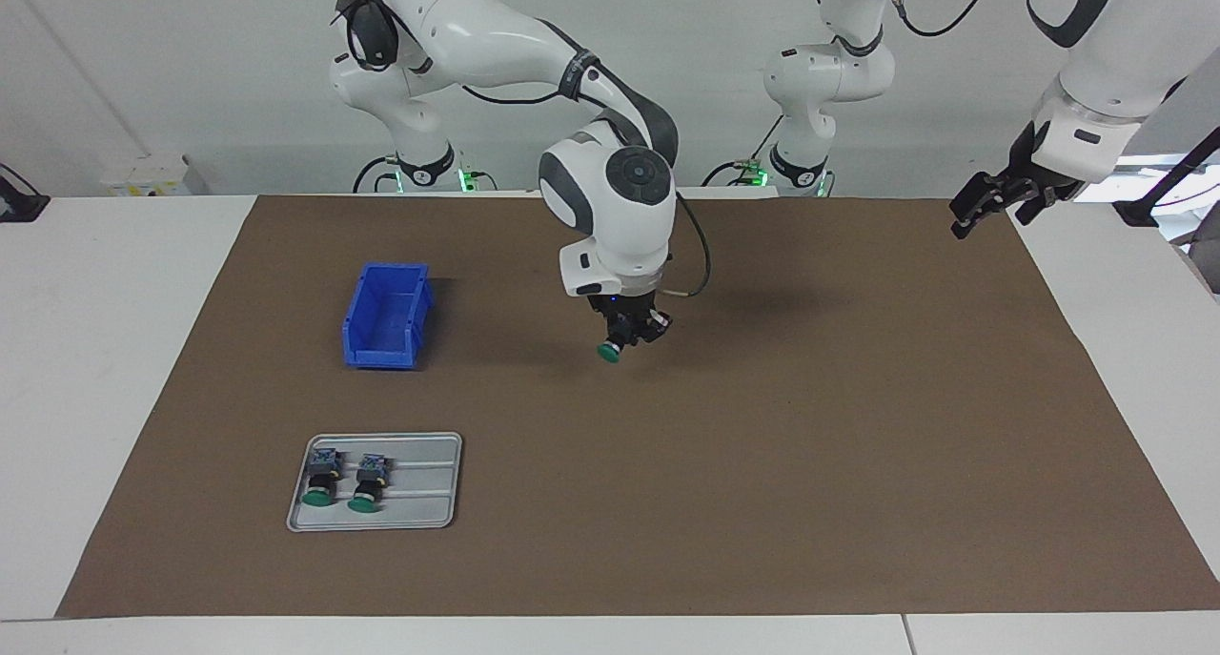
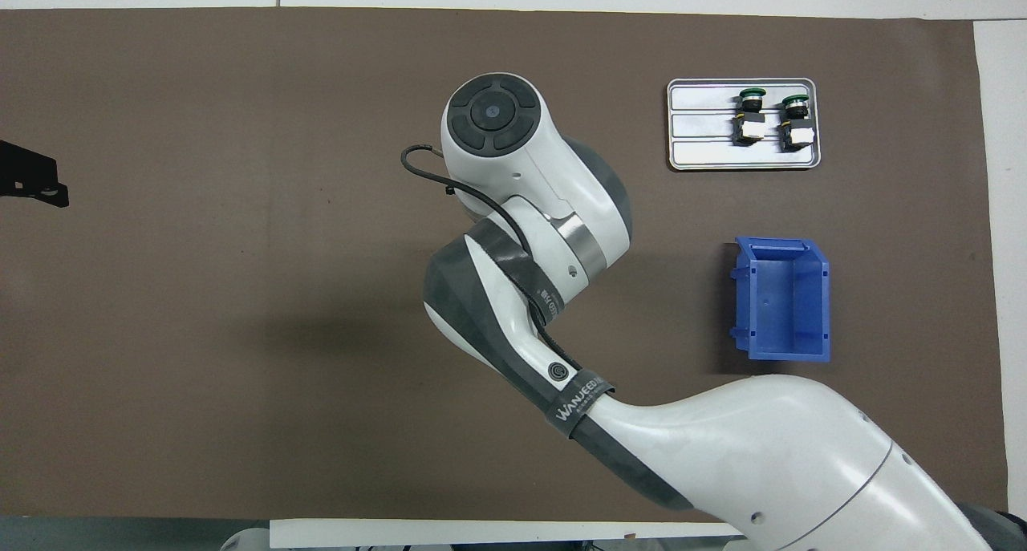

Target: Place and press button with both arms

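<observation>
My right gripper [image 1: 631,335] is shut on a button [image 1: 610,352] with a green cap and holds it tilted in the air over the middle of the brown mat [image 1: 762,445]. In the overhead view the right arm's wrist [image 2: 497,126] hides that gripper and the button. Two more buttons [image 1: 320,476] [image 1: 368,481] lie side by side on a grey metal tray [image 1: 424,502], also seen from overhead [image 2: 750,116] [image 2: 797,122]. My left gripper [image 1: 993,205] waits open and empty, raised over the mat's edge at the left arm's end [image 2: 32,184].
An empty blue bin [image 1: 381,355] stands on the mat toward the right arm's end, nearer to the robots than the tray; it shows overhead too [image 2: 782,349]. The tray [image 2: 706,126] sits farther out. White table [image 1: 114,350] borders the mat.
</observation>
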### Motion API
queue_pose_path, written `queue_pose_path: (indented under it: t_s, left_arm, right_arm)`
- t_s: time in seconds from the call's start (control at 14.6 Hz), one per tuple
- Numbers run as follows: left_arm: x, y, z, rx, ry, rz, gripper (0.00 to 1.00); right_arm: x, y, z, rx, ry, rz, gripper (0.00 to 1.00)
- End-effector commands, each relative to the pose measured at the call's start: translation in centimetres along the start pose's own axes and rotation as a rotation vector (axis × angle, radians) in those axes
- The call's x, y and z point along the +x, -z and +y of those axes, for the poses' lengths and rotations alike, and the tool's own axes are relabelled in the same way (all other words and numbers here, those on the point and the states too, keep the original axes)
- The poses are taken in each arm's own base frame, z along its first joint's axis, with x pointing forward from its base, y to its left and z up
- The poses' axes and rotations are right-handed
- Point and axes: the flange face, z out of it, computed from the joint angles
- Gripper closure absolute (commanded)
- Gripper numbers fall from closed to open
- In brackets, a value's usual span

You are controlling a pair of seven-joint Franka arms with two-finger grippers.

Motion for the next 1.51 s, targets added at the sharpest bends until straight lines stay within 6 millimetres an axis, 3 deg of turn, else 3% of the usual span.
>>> queue_pose_path:
  t_s: [0.0, 0.14, 0.21, 0.48, 0.62, 0.96, 1.03, 1.09, 1.23, 1.3, 1.44]
  left_arm:
    - [-0.9, -0.1, -0.4, -0.001, -0.005, 0.008, 0.00]
    - [-0.8, 0.0, -0.5, -0.002, -0.004, 0.011, 0.00]
    - [-0.8, 0.0, -0.5, -0.002, -0.005, 0.011, 0.00]
    - [-0.9, -0.1, -0.5, -0.001, -0.004, 0.008, 0.00]
    - [-0.9, -0.1, -0.5, -0.001, 0.004, 0.008, 0.00]
    - [-0.9, -0.2, -0.6, 0.001, 0.010, 0.002, 0.00]
    - [-1.0, -0.4, -0.7, 0.002, 0.014, -0.004, 0.00]
    - [-1.0, -0.5, -0.6, 0.002, 0.016, -0.006, 0.00]
    - [-1.0, -0.5, -0.6, 0.002, 0.025, -0.004, 0.00]
    - [-0.9, -0.4, -0.6, 0.002, 0.039, -0.003, 0.00]
    - [-1.0, -0.3, -0.6, 0.001, 0.048, 0.002, 0.00]
  right_arm:
    - [0.1, -1.0, 0.6, 0.003, -0.203, -0.024, 0.97]
    - [-1.7, -2.4, 0.2, -0.016, -0.295, -0.023, 0.97]
    - [-2.6, -3.9, -0.2, -0.032, -0.356, -0.012, 0.97]
    - [-3.4, -7.5, -1.6, 0.005, -0.552, -0.042, 0.97]
    - [-6.1, -9.2, -2.3, 0.033, -0.577, -0.049, 0.97]
    - [-6.7, -11.9, -2.6, 0.030, -0.640, -0.041, 0.92]
    - [-6.7, -12.0, -2.5, 0.030, -0.631, -0.033, 0.82]
    - [-6.6, -12.1, -2.4, 0.033, -0.611, -0.017, 0.52]
    - [-6.4, -11.5, -2.6, 0.033, -0.562, 0.010, 0.11]
    - [-6.2, -10.9, -2.6, 0.020, -0.560, 0.016, 0.01]
    - [-4.2, -7.0, -3.0, 0.016, -0.563, 0.006, 0.01]
